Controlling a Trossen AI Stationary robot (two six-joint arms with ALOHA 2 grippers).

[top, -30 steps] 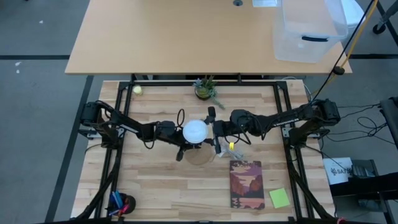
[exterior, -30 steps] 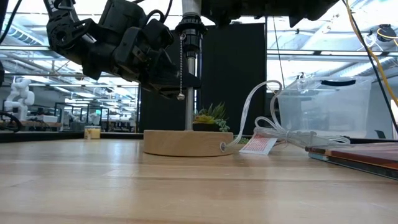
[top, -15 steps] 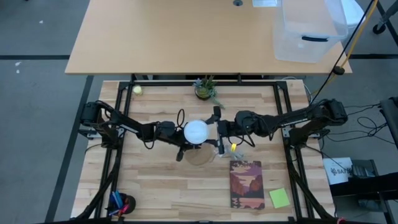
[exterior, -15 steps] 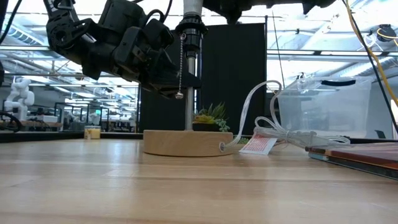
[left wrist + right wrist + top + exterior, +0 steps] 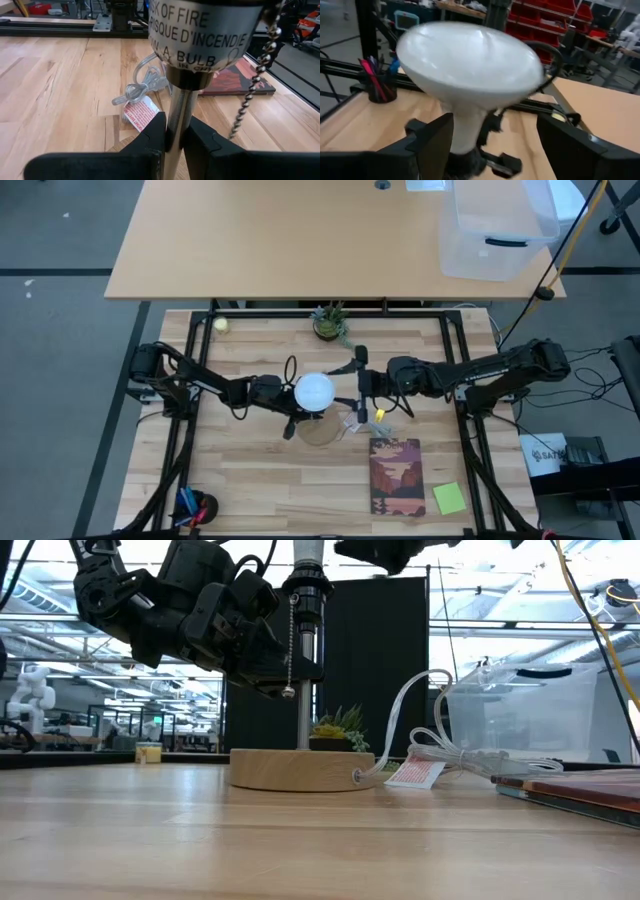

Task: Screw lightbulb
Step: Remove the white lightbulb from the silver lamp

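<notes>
The white lightbulb (image 5: 313, 391) stands upright in the black socket (image 5: 305, 592) of a small lamp. The lamp has a metal stem (image 5: 302, 690) on a round wooden base (image 5: 300, 768). My left gripper (image 5: 291, 400) is shut on the stem below the socket. My right gripper (image 5: 348, 392) is open just to the right of the bulb. In the right wrist view its fingers (image 5: 432, 145) stand apart on either side of the bulb (image 5: 469, 65), without touching it. My left gripper pinches the lamp's metal stem (image 5: 176, 131) between its two fingers, just below the labelled socket. The fingers come level from the table's left and lie across the stem. The lamp stands upright with its wooden base on the table.
A pull chain (image 5: 254, 92) hangs beside the socket. The lamp's cord and tag (image 5: 432, 762) lie right of the base. A book (image 5: 396, 475), a green note (image 5: 449, 498), a potted plant (image 5: 330, 323), a small yellow jar and a pen cup (image 5: 195, 508) are on the table.
My right gripper has drawn back from the bulb toward the table's right edge, staying open. The bulb has stayed upright in the socket.
</notes>
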